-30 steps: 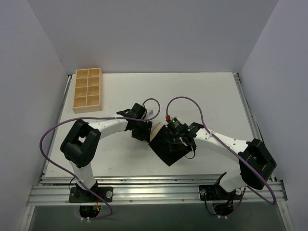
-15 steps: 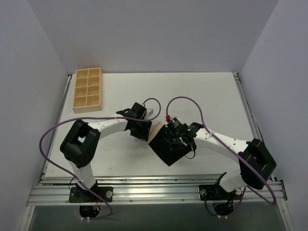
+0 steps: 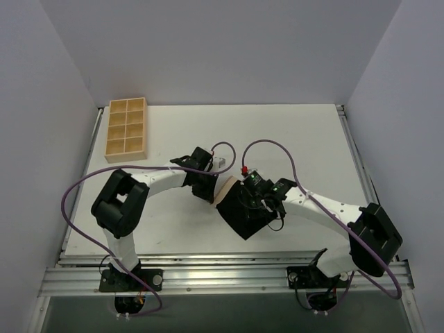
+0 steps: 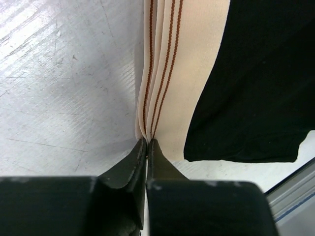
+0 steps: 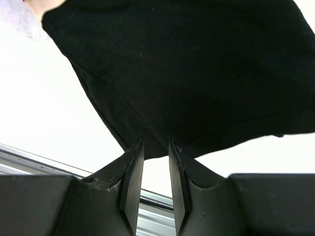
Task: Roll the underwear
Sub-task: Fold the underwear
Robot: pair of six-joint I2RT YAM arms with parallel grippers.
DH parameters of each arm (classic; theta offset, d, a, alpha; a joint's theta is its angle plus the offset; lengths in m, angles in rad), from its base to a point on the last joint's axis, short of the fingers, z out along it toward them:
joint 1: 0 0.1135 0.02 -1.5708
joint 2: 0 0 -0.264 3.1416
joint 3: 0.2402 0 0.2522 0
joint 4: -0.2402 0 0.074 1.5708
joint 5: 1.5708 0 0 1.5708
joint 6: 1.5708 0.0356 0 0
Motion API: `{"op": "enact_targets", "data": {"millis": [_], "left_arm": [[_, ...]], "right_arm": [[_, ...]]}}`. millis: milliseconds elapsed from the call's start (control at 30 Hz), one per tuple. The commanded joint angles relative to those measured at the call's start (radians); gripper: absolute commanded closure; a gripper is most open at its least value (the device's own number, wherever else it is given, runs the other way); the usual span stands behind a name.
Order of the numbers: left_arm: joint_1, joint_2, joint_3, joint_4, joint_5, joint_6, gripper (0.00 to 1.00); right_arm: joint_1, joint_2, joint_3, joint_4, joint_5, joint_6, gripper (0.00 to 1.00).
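white bench (image 3: 305, 139) is carrying the work, with pale walls standing on three sides and a wooden compartment tray (image 3: 126, 129) sitting at the far left corner, well apart from the garment.

progress: rolling is judged as barely beginning. the underwear (image 3: 241, 216) is lying flat and unrolled, near the middle of the bench and somewhat toward the near edge, turned cornerwise to the bench edges. no roll or turn of fabric is showing in any view, so the whole of the rolling is waiting to be done.

left hand (image 4: 147, 143): its jaws are pressing together on the folded edge of the waistband (image 4: 197, 73), pinching it at the garment's left side.

right hand (image 5: 154, 147): its jaws are standing a narrow gap apart with bare bench showing between them. the tips are sitting at the hem of the black fabric, gripping nothing that can be seen.

condition of the garment: the black body is lying smooth and slack, without bunching. the waistband is showing beige with thin reddish-brown stitch lines, its layers lying stacked at the pinched edge.
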Motion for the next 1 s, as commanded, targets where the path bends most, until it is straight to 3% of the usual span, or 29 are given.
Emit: {"op": "enact_targets", "data": {"millis": [0,333,967], "left_arm": [[0.005,0.032,0.001,0.012,0.024,-0.013,0.97],[0.117,-0.022,-0.103,0.011,0.009,-0.088,0.98],[0.131,0.010,-0.042,-0.077,0.032,-0.062,0.98]], "right_arm": [[0.009,-0.049,-0.024,-0.018,0.058,0.045,0.75],[0.055,-0.004,-0.029,0.039,0.066,0.029,0.72],[0.065,0.205,0.003,0.078,0.132,-0.053,0.73]]}}
